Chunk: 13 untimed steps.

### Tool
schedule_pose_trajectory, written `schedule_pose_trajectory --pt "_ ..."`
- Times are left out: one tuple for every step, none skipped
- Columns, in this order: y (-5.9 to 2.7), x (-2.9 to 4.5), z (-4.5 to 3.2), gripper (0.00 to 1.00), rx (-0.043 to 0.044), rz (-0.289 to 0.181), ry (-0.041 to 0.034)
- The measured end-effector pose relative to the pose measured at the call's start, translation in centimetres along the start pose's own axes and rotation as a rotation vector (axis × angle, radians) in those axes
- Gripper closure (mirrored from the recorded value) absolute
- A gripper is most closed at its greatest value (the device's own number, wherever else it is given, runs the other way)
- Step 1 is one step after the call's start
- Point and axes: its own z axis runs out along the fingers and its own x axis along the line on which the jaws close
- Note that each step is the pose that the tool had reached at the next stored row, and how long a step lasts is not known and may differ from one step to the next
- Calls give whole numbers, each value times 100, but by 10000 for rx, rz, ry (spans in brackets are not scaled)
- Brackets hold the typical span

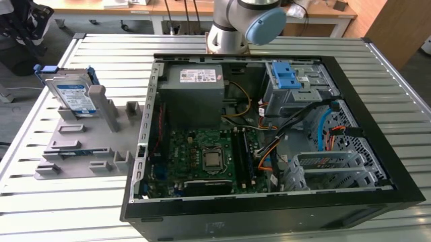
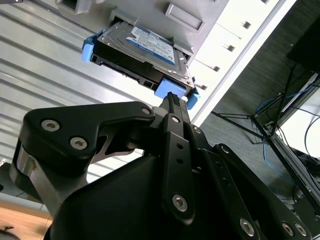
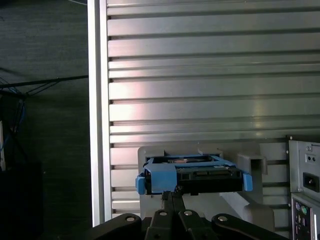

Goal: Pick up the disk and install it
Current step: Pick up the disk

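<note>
The disk (image 1: 72,93) is standing on edge in a slot of a grey holder plate (image 1: 81,146), which is lying on the slatted metal table (image 1: 101,55) just beside the open computer case (image 1: 377,201), on the exterior view's left of it. The disk is sitting at the end of the plate that is level with the case's grey power-supply box (image 1: 195,96). It is apart from the case wall, and its white-and-blue label is showing in the exterior view. Its blue carrier frame is wrapping around its edges. In the second wrist view the gripper (image 2: 172,99) is hovering right at the disk (image 2: 142,42), on the side of the disk that is facing away from the case. Its black fingers are pressed together with no gap between them and are pinching nothing. The tip is lining up with a blue tab of the carrier frame. It may be touching that tab, though I cannot tell for sure from this angle. In the first wrist view the same joined fingers are pointing at the near edge of the disk (image 3: 192,175), with the back panel of the case (image 3: 305,175) showing beyond the holder plate. Inside the case, the green motherboard (image 1: 202,156) is lying exposed, and a light-blue latch piece (image 1: 286,75) is sitting on the metal drive cage at the back right of the case in the exterior view.
</note>
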Motion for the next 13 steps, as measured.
schedule_pose_trajectory --pt "0 0 0 89 0 0 0" --pt "0 1 0 89 0 0 0" --pt "0 1 0 89 0 -1 0" --pt "0 1 0 89 0 -4 0" --pt "0 1 0 89 0 -9 0" --pt "0 1 0 89 0 -20 0" --pt "0 1 0 89 1 -40 2" --pt "0 1 0 89 2 -71 4" --pt "0 1 0 89 2 -110 5" --pt "0 1 0 89 3 -151 6" --pt "0 1 0 89 3 -194 7" --pt "0 1 0 89 5 -241 10" --pt "0 1 0 89 6 -284 12"
